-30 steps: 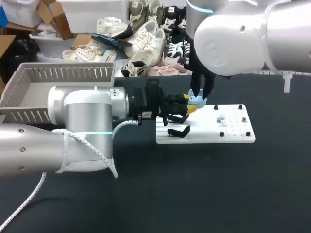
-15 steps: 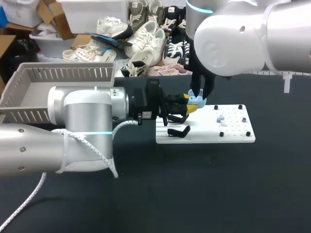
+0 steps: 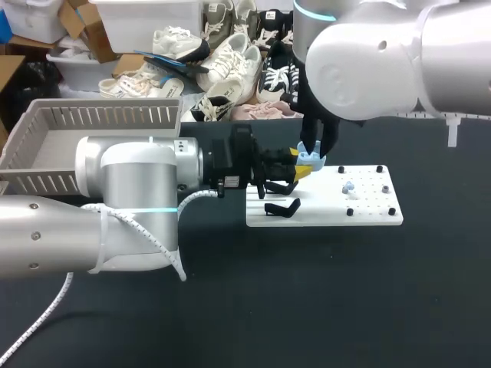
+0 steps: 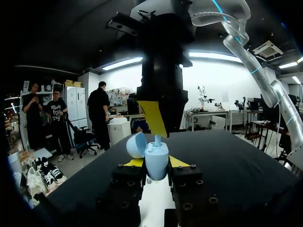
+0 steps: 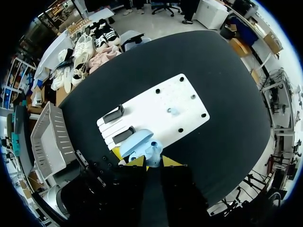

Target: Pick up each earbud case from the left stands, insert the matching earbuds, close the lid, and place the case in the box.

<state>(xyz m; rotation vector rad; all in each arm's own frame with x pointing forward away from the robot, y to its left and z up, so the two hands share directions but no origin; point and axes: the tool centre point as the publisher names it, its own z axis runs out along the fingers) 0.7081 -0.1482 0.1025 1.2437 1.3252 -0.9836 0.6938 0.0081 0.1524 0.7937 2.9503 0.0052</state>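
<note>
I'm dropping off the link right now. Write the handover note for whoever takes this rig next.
Left gripper: shut on the light blue earbud case, lid open, held over the white board.
Right gripper: directly above the case, with an earbud at its tips standing in the case; its grip is unclear.
A second earbud lies on the board. Both black stands are empty. The box sits at the far left.
Done: case lifted and opened.
Left: seat this earbud, add the other, close the lid, put the case in the box.
</note>
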